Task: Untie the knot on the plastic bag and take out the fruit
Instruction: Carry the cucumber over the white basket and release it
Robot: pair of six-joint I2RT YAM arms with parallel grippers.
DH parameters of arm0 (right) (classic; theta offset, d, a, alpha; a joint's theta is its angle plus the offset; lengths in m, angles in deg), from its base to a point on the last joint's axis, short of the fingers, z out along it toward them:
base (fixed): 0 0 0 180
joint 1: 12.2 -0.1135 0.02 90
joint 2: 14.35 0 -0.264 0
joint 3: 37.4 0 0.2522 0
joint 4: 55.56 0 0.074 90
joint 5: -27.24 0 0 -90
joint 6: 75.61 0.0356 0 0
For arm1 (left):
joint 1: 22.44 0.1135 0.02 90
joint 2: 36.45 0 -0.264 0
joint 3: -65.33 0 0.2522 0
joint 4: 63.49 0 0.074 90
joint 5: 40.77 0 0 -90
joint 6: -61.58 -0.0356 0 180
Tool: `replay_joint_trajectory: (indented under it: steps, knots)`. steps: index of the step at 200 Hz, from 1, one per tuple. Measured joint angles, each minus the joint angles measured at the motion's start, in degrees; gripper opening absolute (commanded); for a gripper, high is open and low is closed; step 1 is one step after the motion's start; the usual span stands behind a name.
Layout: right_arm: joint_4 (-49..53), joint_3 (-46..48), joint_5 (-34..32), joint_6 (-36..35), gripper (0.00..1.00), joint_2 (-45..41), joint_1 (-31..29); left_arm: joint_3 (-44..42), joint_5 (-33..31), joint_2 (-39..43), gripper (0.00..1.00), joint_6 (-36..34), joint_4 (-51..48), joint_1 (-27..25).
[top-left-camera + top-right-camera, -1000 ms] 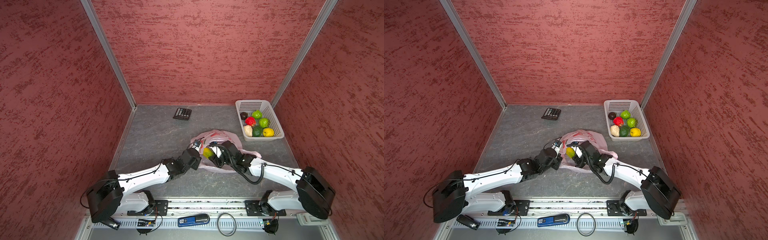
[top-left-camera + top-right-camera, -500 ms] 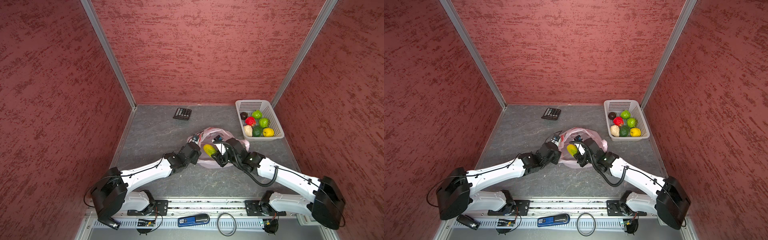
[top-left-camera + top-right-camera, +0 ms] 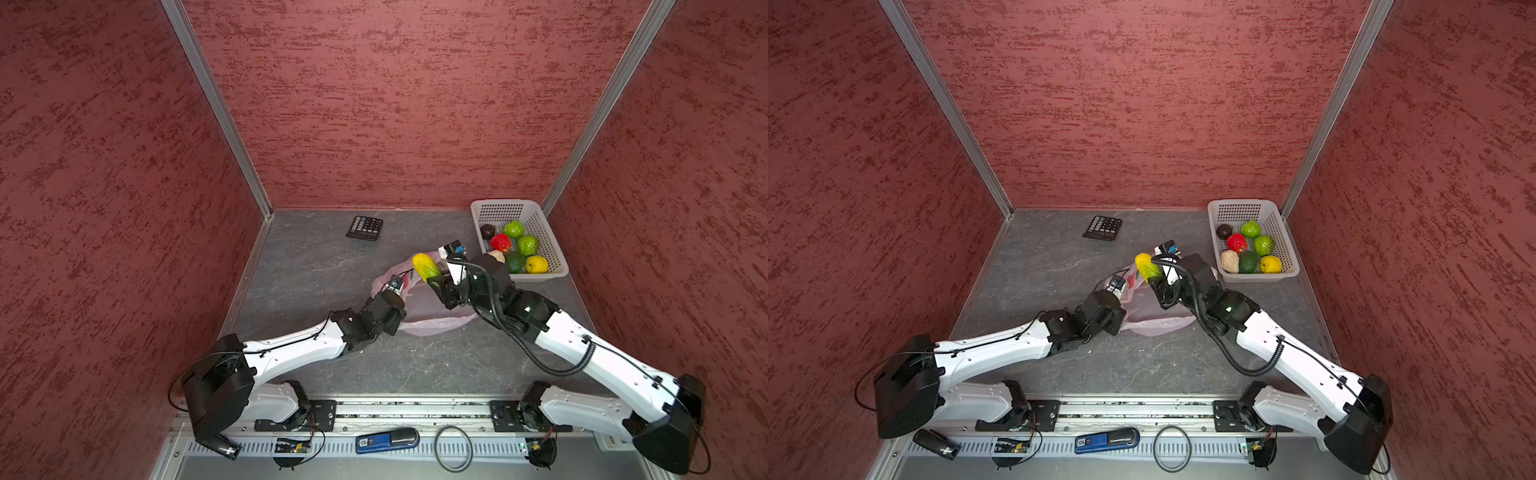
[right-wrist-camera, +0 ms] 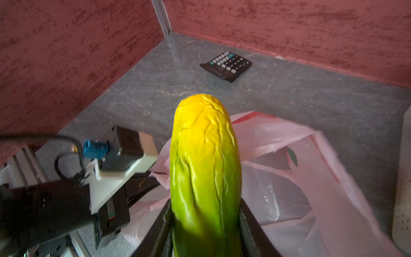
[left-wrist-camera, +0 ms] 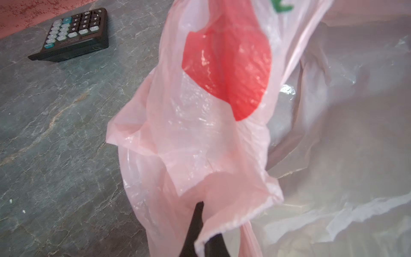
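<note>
Above the plastic bag [image 3: 432, 322], fruit [image 4: 204, 155] clamped in right hand [image 4: 205, 240]

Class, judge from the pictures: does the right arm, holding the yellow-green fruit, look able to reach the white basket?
Probably yes. The right gripper, shut on the yellow-green fruit, holds it above the plastic bag; the basket sits close beside that arm, with nothing between.

- The left arm [image 3: 291, 353] stretches low and forward; the left tool [image 5: 201, 224] is pinched tight on the plastic bag [image 5: 200, 133].
- The right arm [image 3: 582, 345] reaches inward with its wrist raised; the right tool [image 4: 205, 218] clamps the yellow-green fruit [image 4: 204, 155].
</note>
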Motion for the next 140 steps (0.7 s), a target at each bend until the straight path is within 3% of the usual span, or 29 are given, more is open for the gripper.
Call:
replay_joint_trajectory:
  steps: [77, 140]
  knots:
    - [1.49, -11.37, 3.37, -0.11, 0.00, 3.23, 15.19, -1.92, -0.15, 0.09, 0.00, 0.22, 1.11, -0.81]
    - [-2.84, -11.58, 6.25, 0.55, 0.00, 14.73, 34.38, -4.46, -0.55, 1.86, 0.00, 0.22, 1.99, -0.81]
